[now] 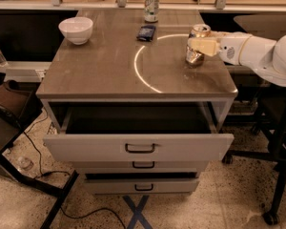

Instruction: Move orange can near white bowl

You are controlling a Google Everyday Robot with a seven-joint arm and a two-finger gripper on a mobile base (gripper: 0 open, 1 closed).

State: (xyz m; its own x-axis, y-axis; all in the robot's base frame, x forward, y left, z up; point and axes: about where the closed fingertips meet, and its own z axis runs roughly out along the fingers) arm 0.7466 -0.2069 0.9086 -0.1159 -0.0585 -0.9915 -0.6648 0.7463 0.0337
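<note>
Brown table (pixel 109 66), right edge — pincer (pixel 196 44) closing around the orange can (pixel 194 57); white bowl (pixel 76 29) well apart, far-left corner.

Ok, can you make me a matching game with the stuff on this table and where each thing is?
Things:
1. small round white bowl
2. orange-brown metallic drink can
3. white-and-green can
4. top grey drawer

Places:
A. pulled open at the front
B. back left corner of the brown tabletop
C. back edge, near the middle
D. right side, with the robot's tool at it

Pairs: 1-B, 2-D, 3-C, 4-A
</note>
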